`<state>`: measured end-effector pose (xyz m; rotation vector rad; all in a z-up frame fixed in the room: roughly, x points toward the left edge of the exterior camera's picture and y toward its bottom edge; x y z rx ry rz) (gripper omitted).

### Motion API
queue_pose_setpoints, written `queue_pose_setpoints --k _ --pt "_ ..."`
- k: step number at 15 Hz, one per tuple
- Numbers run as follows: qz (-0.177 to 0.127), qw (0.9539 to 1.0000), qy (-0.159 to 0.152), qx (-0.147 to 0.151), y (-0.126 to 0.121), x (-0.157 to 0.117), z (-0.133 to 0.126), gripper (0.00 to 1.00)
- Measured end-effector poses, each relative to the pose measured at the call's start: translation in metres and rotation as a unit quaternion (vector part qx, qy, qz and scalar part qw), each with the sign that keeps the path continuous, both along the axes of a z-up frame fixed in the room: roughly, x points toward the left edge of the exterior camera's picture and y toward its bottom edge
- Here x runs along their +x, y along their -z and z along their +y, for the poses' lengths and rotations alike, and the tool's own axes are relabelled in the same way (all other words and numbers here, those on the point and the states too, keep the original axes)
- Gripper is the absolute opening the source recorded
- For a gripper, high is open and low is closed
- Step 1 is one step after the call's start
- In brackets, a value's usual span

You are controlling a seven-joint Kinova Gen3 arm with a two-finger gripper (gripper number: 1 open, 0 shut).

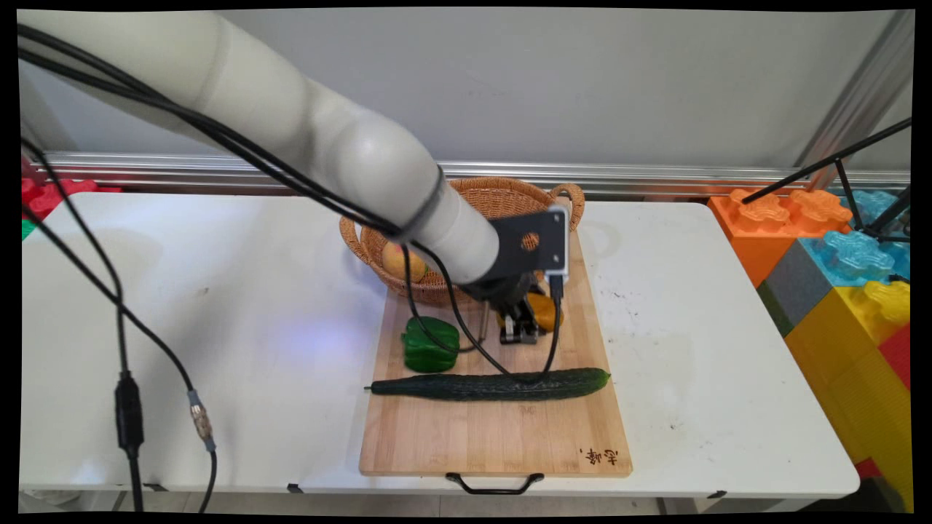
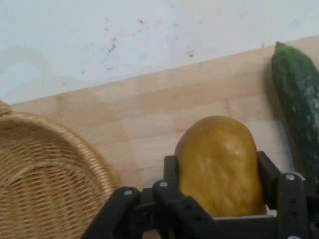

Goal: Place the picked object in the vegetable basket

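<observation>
Overhead, the tool (image 1: 518, 331) is down at the far part of the board (image 1: 495, 437), just in front of the basket (image 1: 502, 200). A mango (image 1: 545, 311) shows at its right side, touching the fingers. A green pepper (image 1: 429, 344) lies to the tool's left on the board, and a cucumber (image 1: 489, 384) stretches across the board on the near side of it. A second fruit (image 1: 404, 262) rests inside the basket, behind and left of the tool. Board and basket sit on the white tabletop (image 1: 218, 291); coloured blocks (image 1: 837, 247) stand well off to the right.

From the hand camera, the mango (image 2: 219, 164) sits squarely between the two fingers (image 2: 172, 172), which press against its flanks: the tool (image 2: 217, 184) pinches the mango. Whether the fruit rests on the board (image 2: 149, 119) or hangs just above it cannot be told. The basket (image 2: 45, 174) lies close at the left of this view, the cucumber (image 2: 299, 109) at the right, and bare tabletop (image 2: 99, 40) beyond the board.
</observation>
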<state>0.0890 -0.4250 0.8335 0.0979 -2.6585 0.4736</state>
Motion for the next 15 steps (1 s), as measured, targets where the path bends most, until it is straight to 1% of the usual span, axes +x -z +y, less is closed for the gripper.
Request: queue_pose_setpoints --k 2,5,8,9,12,15 --pt "0.003 1.0 -0.001 -0.008 -0.028 0.008 0.002 0.0" --pt "0.005 0.9997 -0.007 -0.023 -0.058 0.019 -0.002 0.0" --pt "0.007 0.9986 -0.017 -0.049 -0.087 0.03 -0.019 0.0" --pt "0.005 0.9978 -0.023 -0.062 -0.097 0.035 -0.029 0.0" --pt "-0.001 0.9953 -0.042 -0.087 -0.109 0.046 -0.058 0.0" --pt "-0.011 0.9932 -0.06 -0.098 -0.101 0.054 -0.094 0.0"
